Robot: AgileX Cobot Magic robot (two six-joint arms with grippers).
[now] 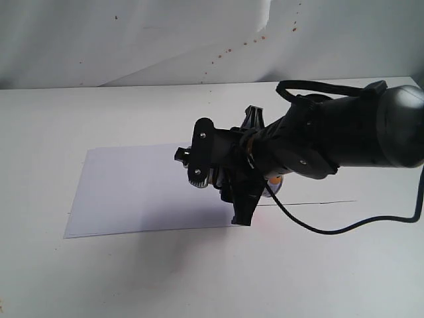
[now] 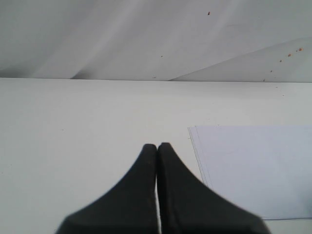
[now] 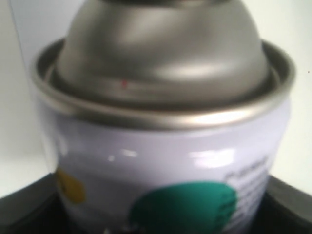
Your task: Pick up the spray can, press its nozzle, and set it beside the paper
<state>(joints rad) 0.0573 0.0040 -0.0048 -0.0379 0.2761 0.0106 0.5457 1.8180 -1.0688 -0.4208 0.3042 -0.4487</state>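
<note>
As the right claw [image 1: 248,167] grips it, the spray can [image 3: 165,146] blurs.

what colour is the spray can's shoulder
Silver metal shoulder on the spray can, clearest in right wrist view.

The right arm [image 1: 318,139] and its cable [image 1: 331,228] crowd the paper [image 1: 132,192] at its right edge; the table [image 1: 40,165] left of the paper is open.

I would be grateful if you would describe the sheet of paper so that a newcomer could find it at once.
Start at the white table in front of the wrinkled backdrop. The paper lies flat near its middle, with the black right arm reaching over one end. Unlike the creased, red-speckled backdrop, it is a smooth, plain, faintly bluish rectangle.
</note>
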